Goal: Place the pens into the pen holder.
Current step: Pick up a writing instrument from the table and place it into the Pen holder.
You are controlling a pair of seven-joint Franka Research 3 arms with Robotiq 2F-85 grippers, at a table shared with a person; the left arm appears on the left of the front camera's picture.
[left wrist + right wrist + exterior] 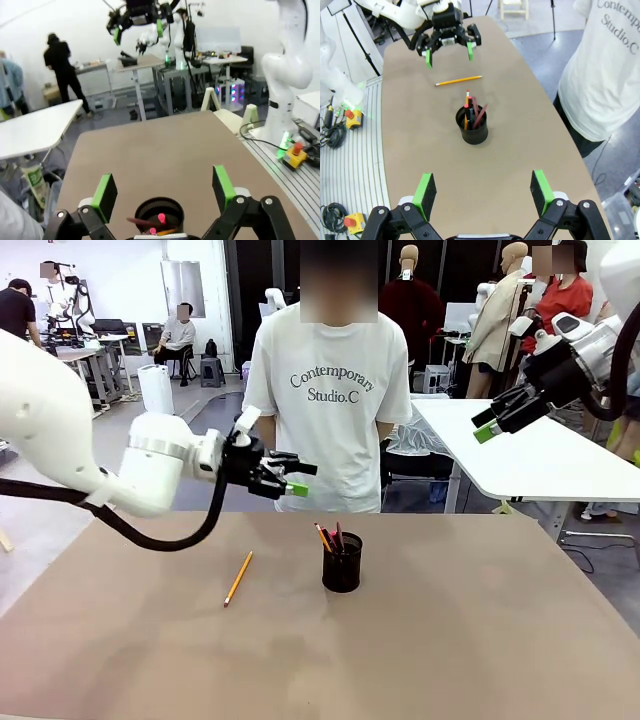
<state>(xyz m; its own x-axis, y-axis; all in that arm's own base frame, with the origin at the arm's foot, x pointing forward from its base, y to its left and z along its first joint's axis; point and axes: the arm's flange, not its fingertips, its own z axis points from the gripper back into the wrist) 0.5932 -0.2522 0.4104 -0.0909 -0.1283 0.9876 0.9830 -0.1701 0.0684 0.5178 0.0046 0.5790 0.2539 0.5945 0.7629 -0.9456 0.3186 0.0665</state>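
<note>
With left claw (303, 479) and right claw (483, 426) released and empty, risks rolling the flat yellow pencil (238, 578) away on a skewed pinch or tipping the pen holder (342, 566).

A brown desk (480, 640) fills the near part of the scene. At its far side stands a person (330, 390) in a white T-shirt printed "Contemporary Studio.C". Beyond the desk, to the right, is a white table (540, 455). Far back on the left, a seated person (180, 335) faces the room, and a white cylindrical bin (155, 388) stands nearer. Just beside the desk's edge, a yellow box with a red button (351, 116) lies on a ribbed metal plate (367, 165).
</note>
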